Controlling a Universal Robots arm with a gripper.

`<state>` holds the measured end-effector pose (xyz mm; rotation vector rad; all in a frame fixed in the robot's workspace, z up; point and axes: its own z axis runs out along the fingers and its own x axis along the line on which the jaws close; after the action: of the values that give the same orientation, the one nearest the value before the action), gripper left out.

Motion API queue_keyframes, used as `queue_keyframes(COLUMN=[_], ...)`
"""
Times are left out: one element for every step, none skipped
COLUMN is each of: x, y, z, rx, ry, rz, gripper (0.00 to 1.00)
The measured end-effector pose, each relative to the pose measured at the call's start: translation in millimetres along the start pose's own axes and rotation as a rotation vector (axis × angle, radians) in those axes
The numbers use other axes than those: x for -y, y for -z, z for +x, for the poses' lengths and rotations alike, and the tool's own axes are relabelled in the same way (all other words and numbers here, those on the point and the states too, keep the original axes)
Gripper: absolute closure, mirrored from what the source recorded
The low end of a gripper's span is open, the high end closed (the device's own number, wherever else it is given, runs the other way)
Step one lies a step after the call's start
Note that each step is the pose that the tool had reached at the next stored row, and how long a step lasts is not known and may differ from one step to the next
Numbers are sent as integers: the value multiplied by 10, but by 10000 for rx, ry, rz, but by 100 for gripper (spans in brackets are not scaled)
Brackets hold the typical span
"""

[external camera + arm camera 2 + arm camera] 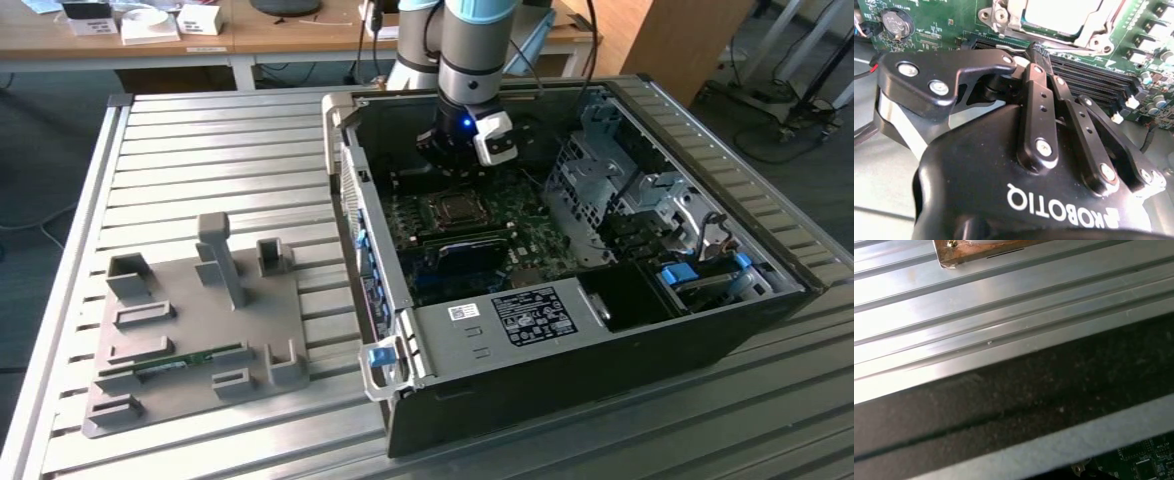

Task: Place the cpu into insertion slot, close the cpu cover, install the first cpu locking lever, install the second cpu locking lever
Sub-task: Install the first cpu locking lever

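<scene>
Hovering near the insertion slot (458, 209) with the cpu (1060, 15) seated, the pincer (1036, 50) is clenched empty.

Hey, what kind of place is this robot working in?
Probably a robotics lab or test workshop. An open computer case lies on a ribbed aluminium table beside a grey parts fixture, and wooden desks with cables stand behind.
</scene>
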<state>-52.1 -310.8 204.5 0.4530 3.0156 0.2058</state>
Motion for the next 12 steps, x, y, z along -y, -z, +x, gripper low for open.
queue_keyframes(x=[-1,-3,-4,-5,-4,-4,-4,-5,-6,-9,-13,-19], y=[-2,-4,-7,-10,-15,-20,-24,-26,-28,-29,-31,-31], z=[-1,-2,-3,-3,-4,-4,-4,-5,-6,-5,-3,-1], rx=[0,1,2,4,6,9,11,13,14,15,16,16], ry=[-1,-1,0,0,1,1,2,3,5,5,4,5], rz=[0,1,6,12,21,28,38,49,50,51,52,52], gripper=[89,89,89,89,89,89,89,89,89,89,89,89])
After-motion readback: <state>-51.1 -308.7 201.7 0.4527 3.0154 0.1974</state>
